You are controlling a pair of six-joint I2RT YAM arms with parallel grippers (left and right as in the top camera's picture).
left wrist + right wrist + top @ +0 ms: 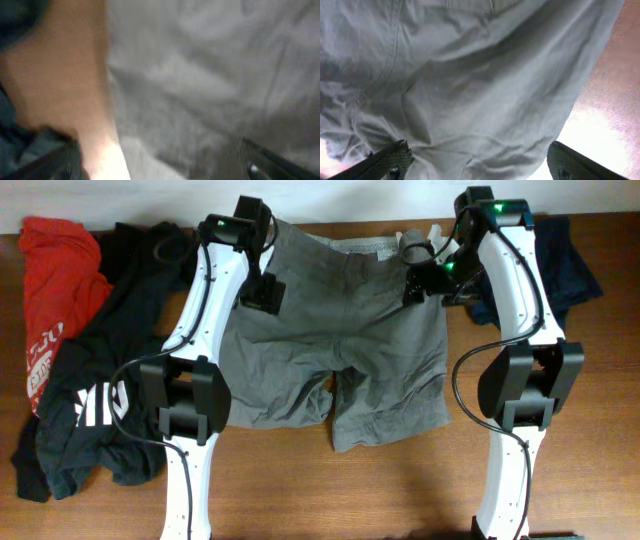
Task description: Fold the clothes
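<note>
Grey-khaki shorts (340,350) are laid flat on the tabletop (330,490), waistband (352,245) farthest away, legs nearest the robot; the left tool (267,292) is held parted over their left side, the right tool (418,284) likewise over the right.

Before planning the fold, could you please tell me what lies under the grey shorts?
Only the wooden table shows along the hems of the shorts and between their legs. Whatever sits beneath the cloth itself is covered.

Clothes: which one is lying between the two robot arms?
The grey-khaki shorts, spread out in the middle. The red tee and black tee lie crumpled off to one side, the navy garment to the other.
</note>
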